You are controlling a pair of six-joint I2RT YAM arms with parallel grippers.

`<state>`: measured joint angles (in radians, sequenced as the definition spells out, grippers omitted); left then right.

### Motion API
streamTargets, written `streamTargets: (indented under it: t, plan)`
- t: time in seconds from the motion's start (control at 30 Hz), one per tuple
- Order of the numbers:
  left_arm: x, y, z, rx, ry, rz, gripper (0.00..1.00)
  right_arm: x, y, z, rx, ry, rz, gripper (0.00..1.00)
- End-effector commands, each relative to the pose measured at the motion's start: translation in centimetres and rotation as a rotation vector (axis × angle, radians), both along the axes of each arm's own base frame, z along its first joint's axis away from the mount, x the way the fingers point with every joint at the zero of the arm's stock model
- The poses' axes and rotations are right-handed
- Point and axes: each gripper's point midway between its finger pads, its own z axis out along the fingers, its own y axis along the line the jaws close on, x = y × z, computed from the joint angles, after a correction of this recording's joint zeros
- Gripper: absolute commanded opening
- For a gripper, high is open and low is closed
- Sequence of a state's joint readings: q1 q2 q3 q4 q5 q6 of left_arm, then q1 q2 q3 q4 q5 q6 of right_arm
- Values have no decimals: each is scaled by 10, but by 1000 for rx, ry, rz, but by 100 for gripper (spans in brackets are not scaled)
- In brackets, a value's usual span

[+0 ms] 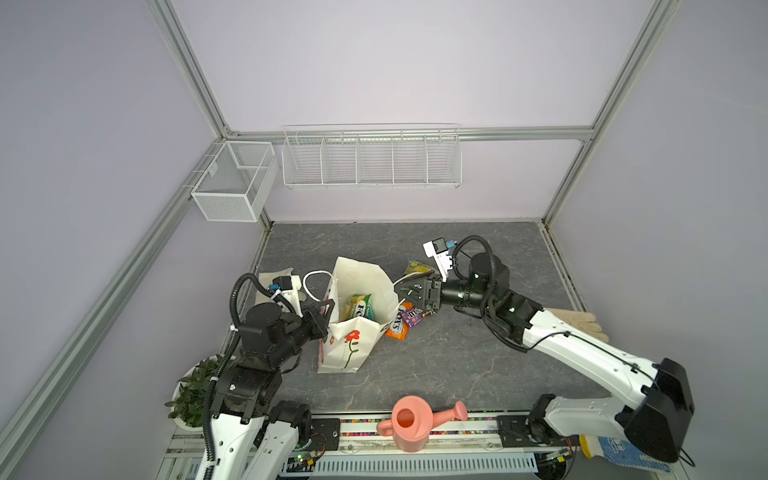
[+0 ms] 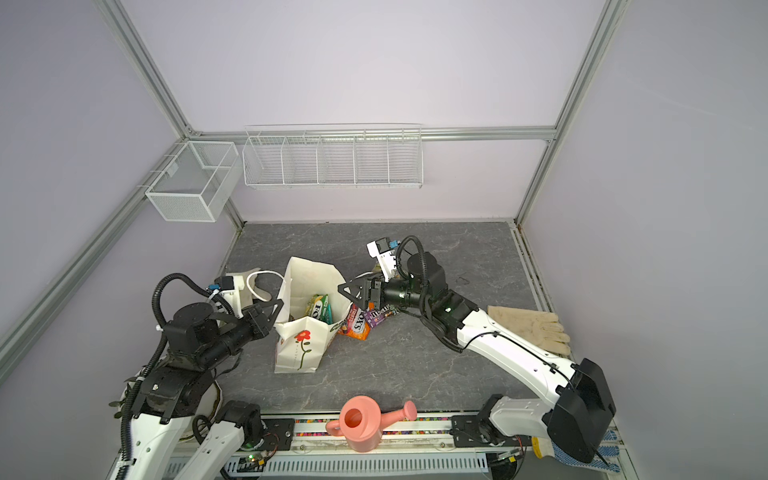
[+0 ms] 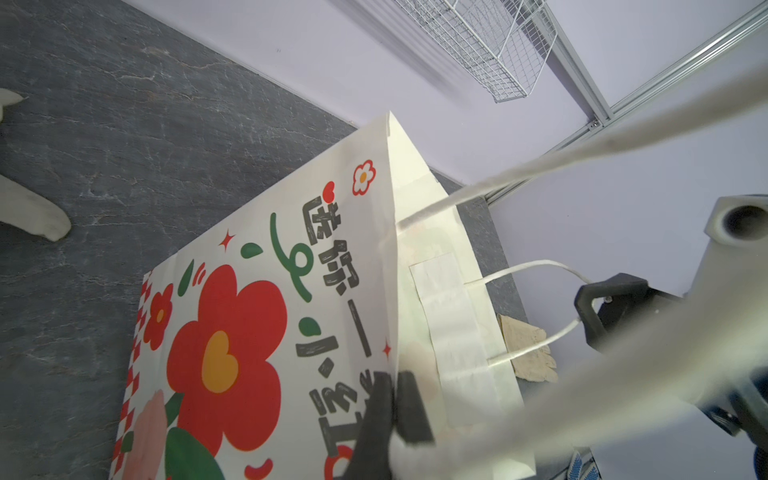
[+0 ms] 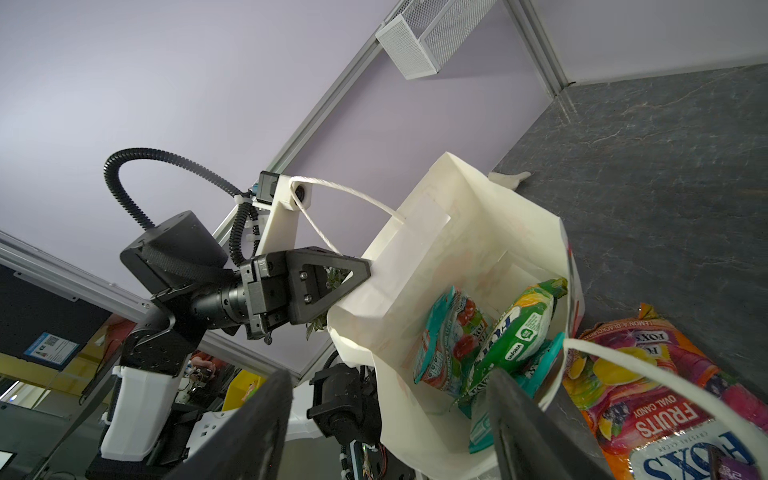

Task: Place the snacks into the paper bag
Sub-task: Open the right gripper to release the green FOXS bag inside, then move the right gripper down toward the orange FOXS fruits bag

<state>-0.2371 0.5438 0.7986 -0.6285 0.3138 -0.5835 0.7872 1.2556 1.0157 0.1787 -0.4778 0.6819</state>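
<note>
I count three snacks (image 4: 515,328) inside the one paper bag (image 1: 338,357) and three packets (image 1: 397,326) outside on the surface. The left end effector (image 3: 395,390) pinches the bag's rim; the right end effector (image 4: 390,378) is spread.

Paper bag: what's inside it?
A green packet and a teal pack show inside the bag. Whatever lies beneath them, down at the bottom, is covered.

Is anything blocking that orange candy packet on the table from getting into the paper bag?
The mouth is open, with the left gripper pinching the paper bag at its rim. But the orange packet lies outside beside the bag's side wall, so that wall stands between, and a white cord handle hangs over the packet.
</note>
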Motion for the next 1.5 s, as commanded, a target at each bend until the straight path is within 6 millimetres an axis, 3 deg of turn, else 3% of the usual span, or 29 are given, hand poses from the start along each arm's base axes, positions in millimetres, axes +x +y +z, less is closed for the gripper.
streamTargets:
  t: [0.0,0.27,0.57,0.83,1.23,1.33,1.37,1.47]
  plan:
    - [-2,4,-3,3,14,23,0,-2,-11,20,1,-72,-45,79]
    - [-2,6,-1,2,7,34,0,3,-37,20,-66,-104,-168,83]
    - [-5,16,7,5,-18,93,0,31,-70,-23,-236,7,-363,84]
    - [-6,38,8,8,-26,224,0,38,-65,-56,-293,127,-329,84]
    - [-6,40,13,17,-30,231,0,32,-58,-117,-318,284,-273,84]
    - [-5,39,11,17,-26,226,0,33,-58,-135,-331,333,-273,84]
    - [-5,39,10,18,-24,225,0,30,-60,-150,-350,361,-275,84]
    - [-4,38,8,19,-17,221,0,27,-60,-163,-341,394,-262,84]
